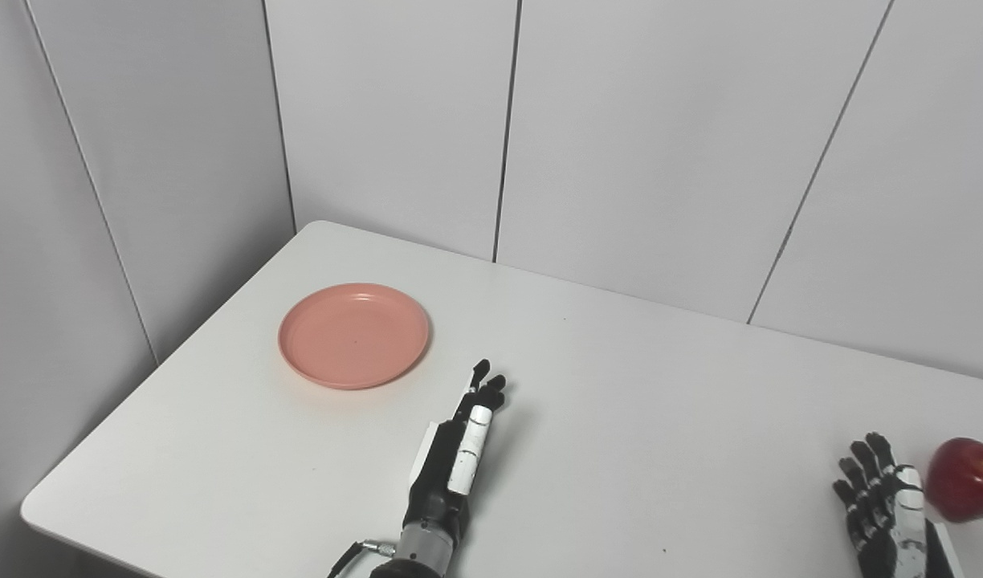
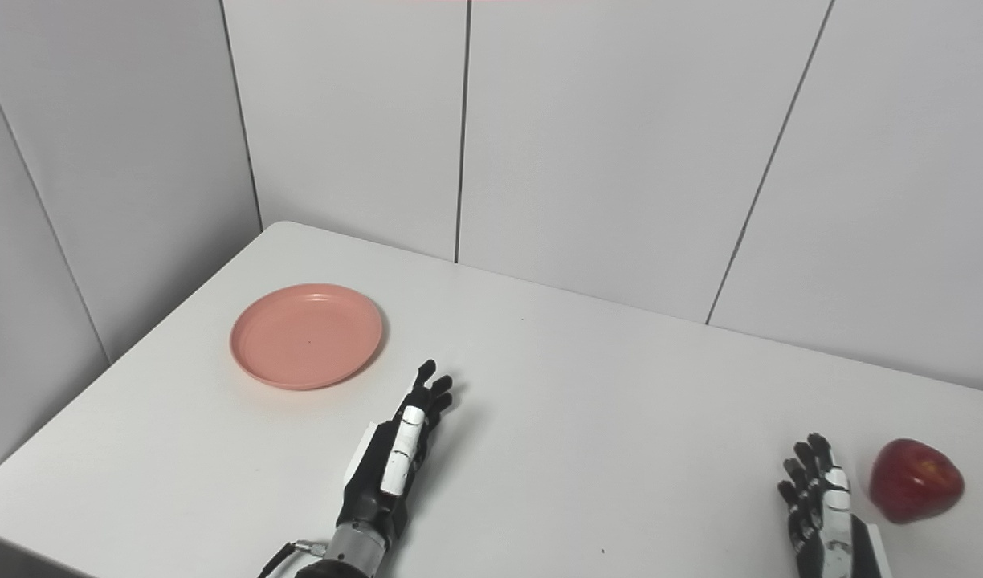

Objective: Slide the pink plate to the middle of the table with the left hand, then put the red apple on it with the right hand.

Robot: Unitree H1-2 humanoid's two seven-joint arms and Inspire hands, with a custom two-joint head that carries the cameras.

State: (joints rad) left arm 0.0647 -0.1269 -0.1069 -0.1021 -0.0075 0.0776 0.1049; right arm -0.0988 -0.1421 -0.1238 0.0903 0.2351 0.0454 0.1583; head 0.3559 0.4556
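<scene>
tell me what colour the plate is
Salmon pink, plain; the plate shows best in the right eye view.

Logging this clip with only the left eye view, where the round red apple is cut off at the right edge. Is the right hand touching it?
Observer: No. The right eye view shows the whole round red apple, and a strip of white table separates it from the right hand.
Operator: Is the apple near the table's right edge?
Observer: I cannot tell. Table surface shows past the apple's right side, but the edge is out of frame.
</scene>
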